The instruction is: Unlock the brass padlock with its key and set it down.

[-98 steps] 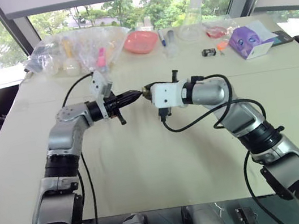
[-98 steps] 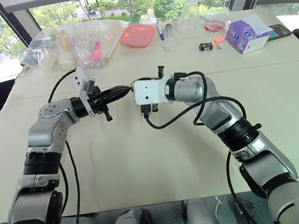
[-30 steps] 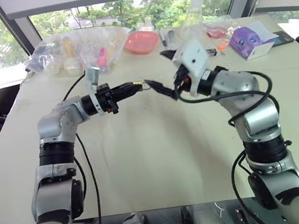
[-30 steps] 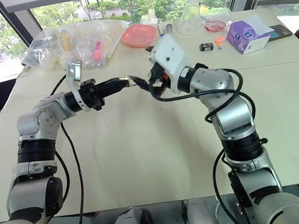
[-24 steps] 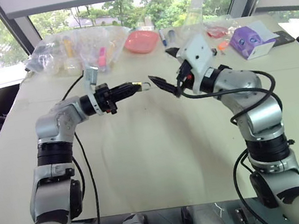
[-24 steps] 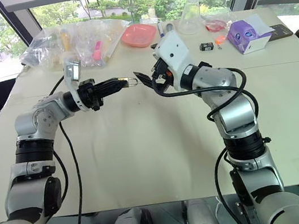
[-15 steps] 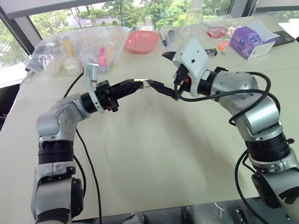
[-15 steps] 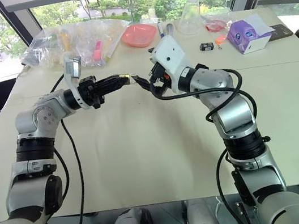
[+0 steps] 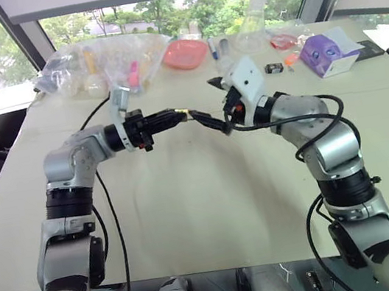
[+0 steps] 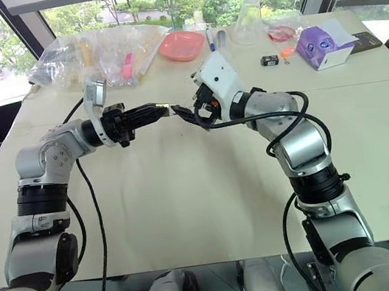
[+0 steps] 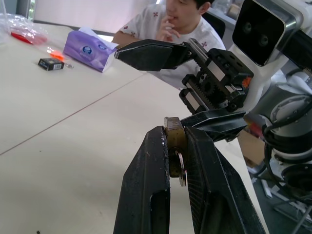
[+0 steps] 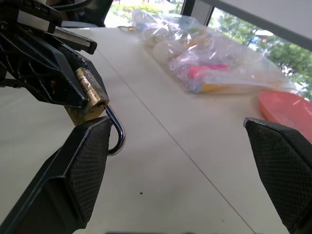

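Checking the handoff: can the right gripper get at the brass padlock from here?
Probably yes. The right gripper stands open, one finger right beside the brass padlock pinched in the left gripper; nothing lies between.

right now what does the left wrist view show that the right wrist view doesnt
Left wrist view alone: a seated person, a purple tissue box, a small black-and-white box and the right hand's white camera housing. Right wrist view alone: a clear plastic bag of items and a pink tray. Both share the brass padlock clamped in the shut left hand, the right hand open wide beside it, and the beige table.
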Controlling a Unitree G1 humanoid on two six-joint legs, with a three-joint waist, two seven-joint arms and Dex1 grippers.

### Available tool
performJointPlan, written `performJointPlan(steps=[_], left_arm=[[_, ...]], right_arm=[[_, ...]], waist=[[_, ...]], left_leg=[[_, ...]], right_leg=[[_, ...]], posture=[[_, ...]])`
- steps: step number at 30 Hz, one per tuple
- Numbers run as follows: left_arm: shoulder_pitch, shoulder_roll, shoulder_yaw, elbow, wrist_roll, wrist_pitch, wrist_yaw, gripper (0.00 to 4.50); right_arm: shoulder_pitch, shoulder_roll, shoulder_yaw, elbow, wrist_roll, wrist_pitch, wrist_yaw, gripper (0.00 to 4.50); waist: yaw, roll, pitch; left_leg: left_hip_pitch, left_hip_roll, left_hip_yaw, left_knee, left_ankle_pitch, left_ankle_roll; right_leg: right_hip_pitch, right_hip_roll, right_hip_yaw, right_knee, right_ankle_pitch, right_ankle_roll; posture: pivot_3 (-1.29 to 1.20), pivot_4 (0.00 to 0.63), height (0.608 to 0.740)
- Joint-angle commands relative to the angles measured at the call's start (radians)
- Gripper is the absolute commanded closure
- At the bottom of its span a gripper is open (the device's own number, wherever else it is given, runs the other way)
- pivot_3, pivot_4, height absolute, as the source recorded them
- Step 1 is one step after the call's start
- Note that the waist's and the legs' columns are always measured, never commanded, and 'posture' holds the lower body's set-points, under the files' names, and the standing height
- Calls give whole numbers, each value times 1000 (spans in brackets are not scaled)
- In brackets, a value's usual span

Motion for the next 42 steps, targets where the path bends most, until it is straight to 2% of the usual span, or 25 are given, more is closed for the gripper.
performJointPlan(steps=[1, 6, 11, 28, 32, 42], left_arm=[[-37, -6, 36, -15, -20, -40, 4, 4500], [-42, -4, 38, 1, -17, -47, 3, 4500], [-42, -11, 33, -11, -28, -34, -4, 4500], [-18, -3, 43, -81, -72, 22, -7, 4500], [-18, -2, 45, -82, -72, 21, -8, 4500], [-9, 11, 0, -100, -29, -34, -40, 4500]], right_arm=[[14, -14, -28, -65, 65, 5, 30, 84], [23, -27, -74, -119, 131, 4, 37, 84], [9, -19, -89, -96, 134, -20, -10, 84], [17, -9, -18, 27, 89, -100, -48, 84], [23, -15, -4, 30, 97, -65, -32, 84], [5, -27, -32, -1, 210, 162, -12, 84]], waist=[[0, 0, 0], [0, 0, 0], [0, 0, 0], [-1, 0, 0], [-1, 0, 0], [0, 0, 0]], left_leg=[[0, 0, 0, 0, 0, 0], [0, 0, 0, 0, 0, 0], [0, 0, -1, 0, 0, 0], [0, 0, -1, 0, 0, 0], [0, 0, -1, 0, 0, 0], [0, 0, -1, 0, 0, 0]], right_leg=[[0, 0, 0, 0, 0, 0], [0, 0, 0, 0, 0, 0], [0, 0, 0, 0, 0, 0], [0, 0, 0, 0, 0, 0], [0, 0, 0, 0, 0, 0], [0, 0, 0, 0, 0, 0]], posture=[[0, 150, 740], [0, 150, 740], [0, 150, 740], [0, 150, 740], [0, 150, 740], [0, 150, 740]])
